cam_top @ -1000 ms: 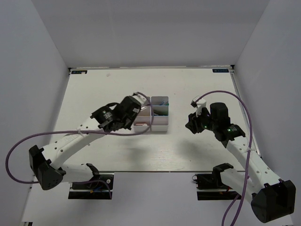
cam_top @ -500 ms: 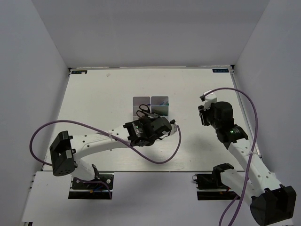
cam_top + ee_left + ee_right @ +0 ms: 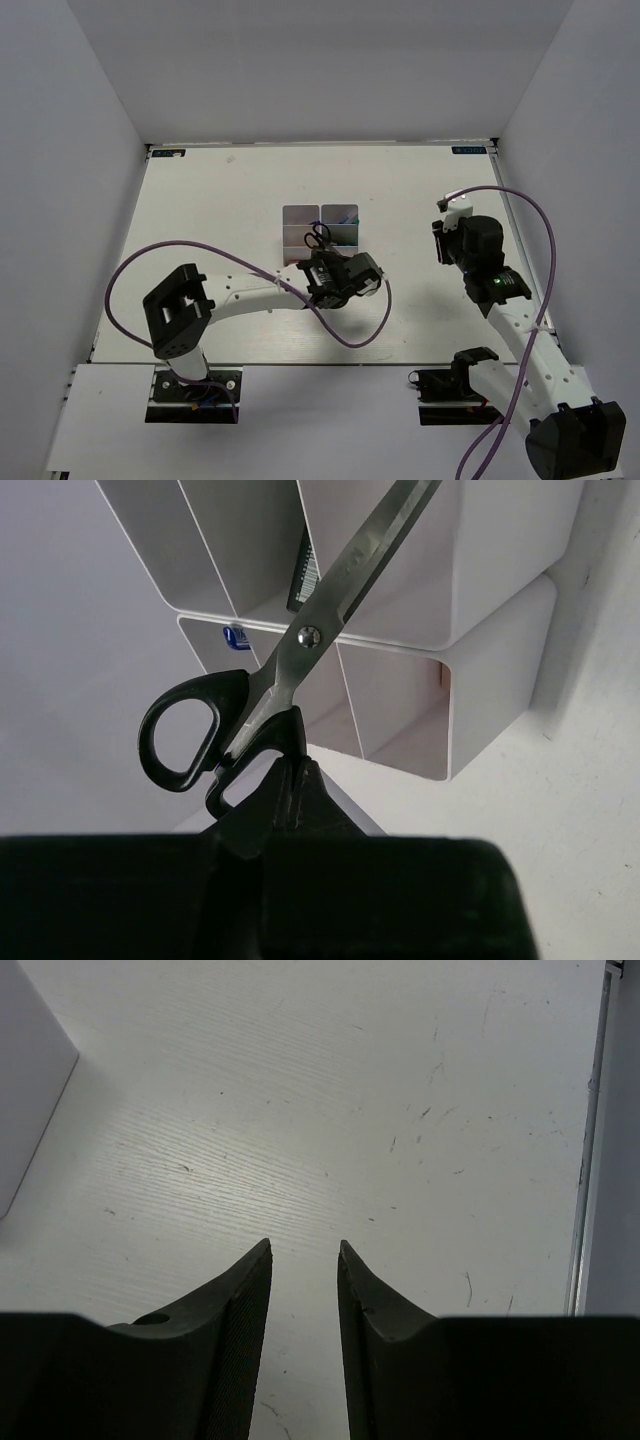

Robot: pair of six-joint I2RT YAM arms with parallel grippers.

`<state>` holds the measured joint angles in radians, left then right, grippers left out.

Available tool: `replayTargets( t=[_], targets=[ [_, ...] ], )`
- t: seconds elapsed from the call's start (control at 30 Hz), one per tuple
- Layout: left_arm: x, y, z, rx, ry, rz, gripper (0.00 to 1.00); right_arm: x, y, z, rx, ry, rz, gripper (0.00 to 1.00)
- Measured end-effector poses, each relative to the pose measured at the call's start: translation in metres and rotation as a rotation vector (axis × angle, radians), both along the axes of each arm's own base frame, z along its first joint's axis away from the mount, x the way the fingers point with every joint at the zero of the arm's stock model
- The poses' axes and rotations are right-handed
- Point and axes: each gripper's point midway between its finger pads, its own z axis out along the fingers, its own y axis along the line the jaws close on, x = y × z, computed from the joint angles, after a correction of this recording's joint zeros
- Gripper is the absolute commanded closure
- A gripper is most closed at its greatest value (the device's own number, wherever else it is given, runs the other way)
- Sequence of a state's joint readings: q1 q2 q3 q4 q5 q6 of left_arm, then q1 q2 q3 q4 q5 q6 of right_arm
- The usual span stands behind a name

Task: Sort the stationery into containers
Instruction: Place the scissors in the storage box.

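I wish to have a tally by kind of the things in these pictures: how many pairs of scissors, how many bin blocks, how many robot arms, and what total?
Scissors, black handles: 1
White bin blocks: 2
Robot arms: 2, the left arm and the right arm
Total: 5
The small items inside the bins are too hidden to count.

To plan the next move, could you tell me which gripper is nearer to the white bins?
Left. The left gripper is right at the bins, holding scissors over them; the right gripper hangs far off to their right.
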<state>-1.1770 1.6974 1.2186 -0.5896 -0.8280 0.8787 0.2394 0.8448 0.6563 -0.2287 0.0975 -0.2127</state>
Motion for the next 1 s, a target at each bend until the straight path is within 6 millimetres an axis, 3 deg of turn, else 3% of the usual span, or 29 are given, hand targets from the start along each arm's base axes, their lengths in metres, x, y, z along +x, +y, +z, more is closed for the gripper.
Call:
replayTargets(
  t=[0.53, 0.8, 1.0],
  targets=[
    [0.013, -0.004, 0.016, -0.058, -0.031, 0.019, 1.00, 0.001, -0.003, 0.000, 0.022, 0.004, -0.001, 0.64],
    [0.027, 0.013, 0.010, -0.051, -0.031, 0.073, 1.00, 0.001, -0.005, 0.000, 0.030, 0.005, -0.002, 0.64],
    [0.024, 0.014, 0.003, -0.047, -0.022, 0.076, 1.00, 0.001, -0.006, 0.000, 0.035, 0.006, -0.003, 0.62]
  ],
)
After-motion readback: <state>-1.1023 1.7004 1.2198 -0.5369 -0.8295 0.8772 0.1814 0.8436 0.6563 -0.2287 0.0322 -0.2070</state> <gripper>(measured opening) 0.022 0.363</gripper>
